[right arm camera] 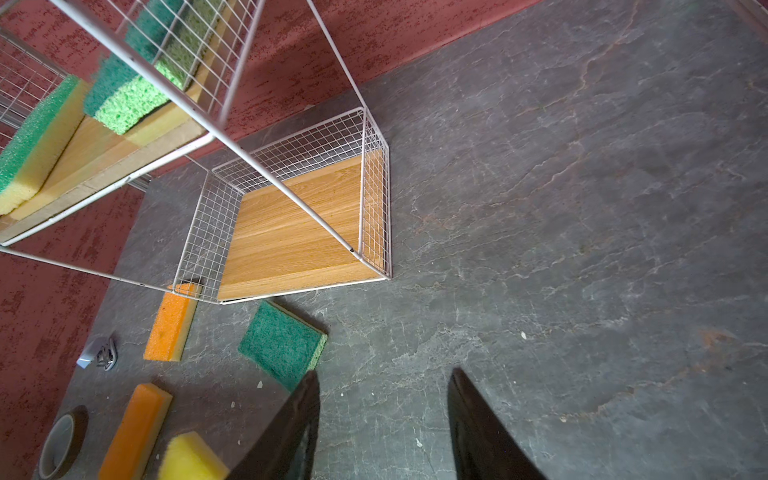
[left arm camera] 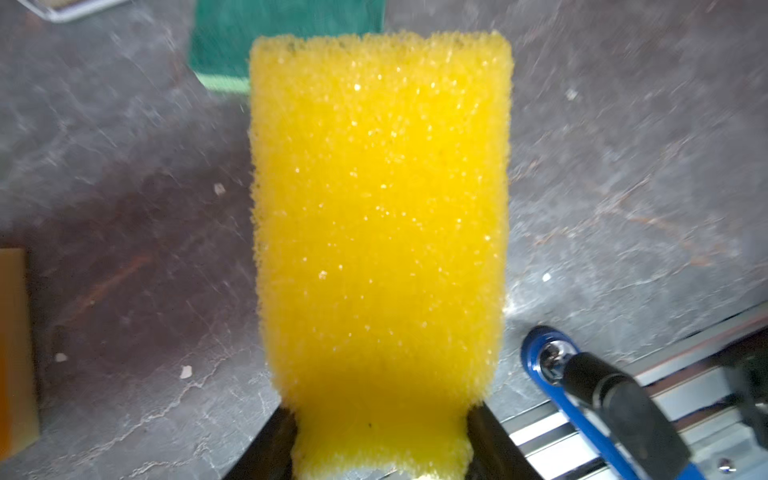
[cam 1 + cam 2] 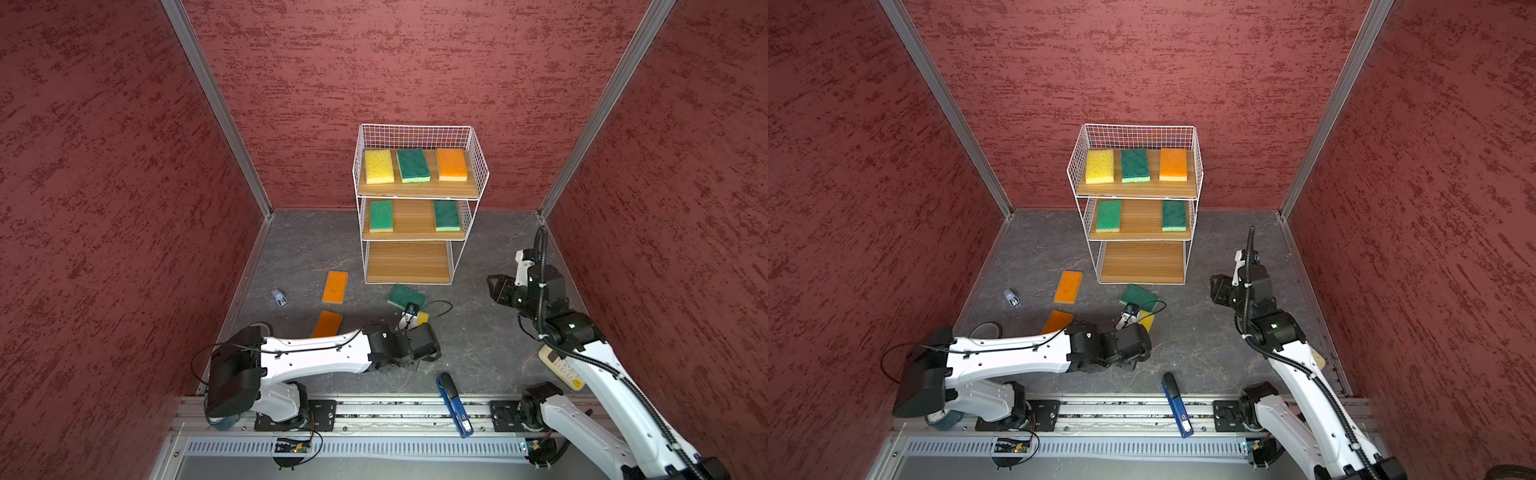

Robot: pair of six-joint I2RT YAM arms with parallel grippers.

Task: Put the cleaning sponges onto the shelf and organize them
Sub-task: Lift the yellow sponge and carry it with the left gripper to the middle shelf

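Observation:
My left gripper (image 2: pixel 382 415) is shut on a yellow sponge (image 2: pixel 380 208), squeezing one end; in a top view that sponge (image 3: pixel 422 318) shows just past the wrist, low over the floor. Beside it lies a green sponge (image 3: pixel 405 296), and two orange sponges (image 3: pixel 335 286) (image 3: pixel 327 323) lie to the left. The shelf (image 3: pixel 409 262) holds a yellow, a green and an orange sponge on its top board, two green sponges (image 3: pixel 381 216) on the middle board, none on the bottom. My right gripper (image 1: pixel 384 374) hangs open and empty, right of the shelf.
A blue stapler (image 3: pixel 453 403) lies at the front rail. A cream remote (image 3: pixel 561 368) sits under the right arm. A small grey object (image 3: pixel 279 297) and a tape roll (image 3: pixel 986 330) lie at the left. Red walls close in three sides.

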